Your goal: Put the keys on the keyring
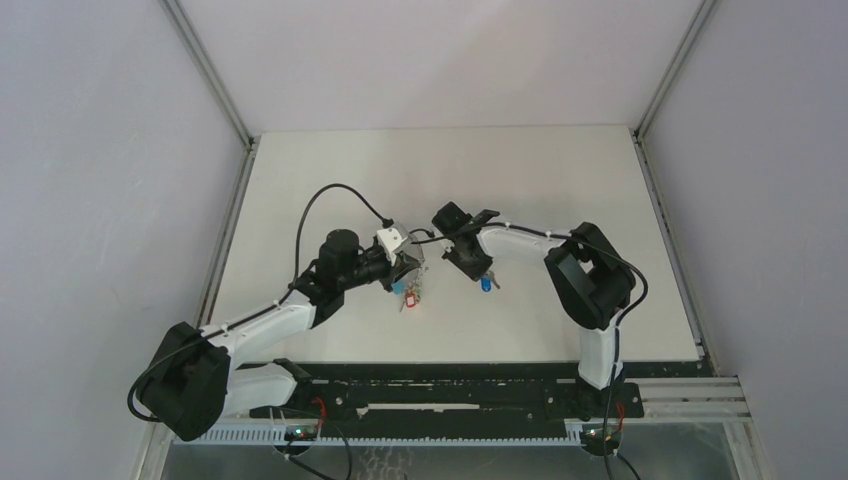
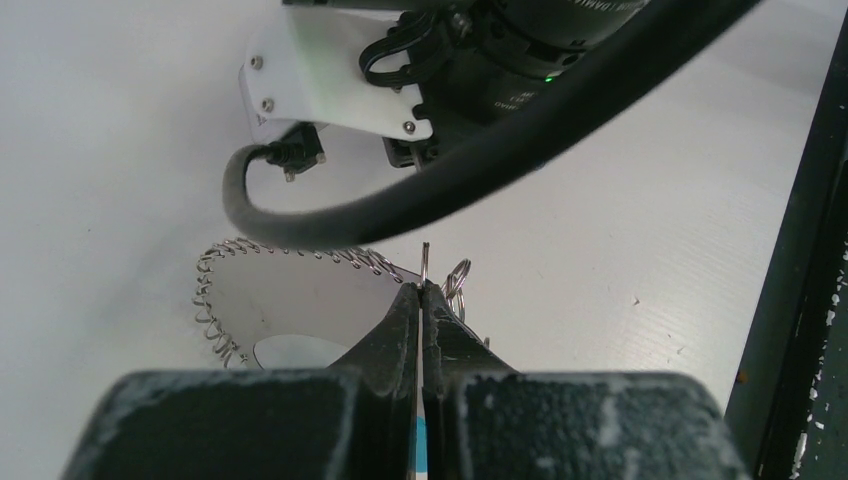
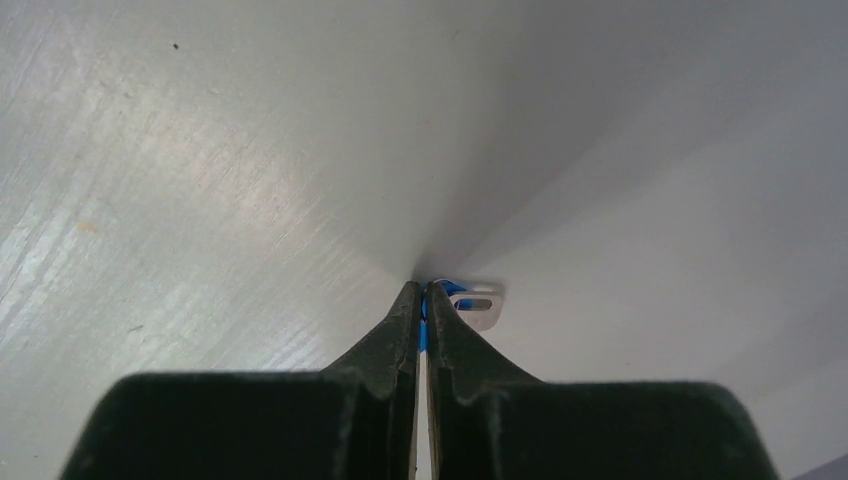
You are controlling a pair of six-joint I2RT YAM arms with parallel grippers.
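Right wrist: R pincer (image 3: 421,300) clamps blue-tagged key (image 3: 490,310), silver tip out; left wrist: L pincer (image 2: 421,292) nips keyring (image 2: 424,262) wire.

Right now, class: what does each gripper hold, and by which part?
Left gripper pinches the keyring by its wire; right gripper pinches the key by its blue tag.

Both arms reach inward over the white table (image 1: 560,180). The left gripper (image 1: 409,270) carries the keyring (image 1: 409,293), its red and cyan bits hanging below. The right gripper (image 1: 478,270), just beside, holds a blue-tagged key (image 1: 485,284).
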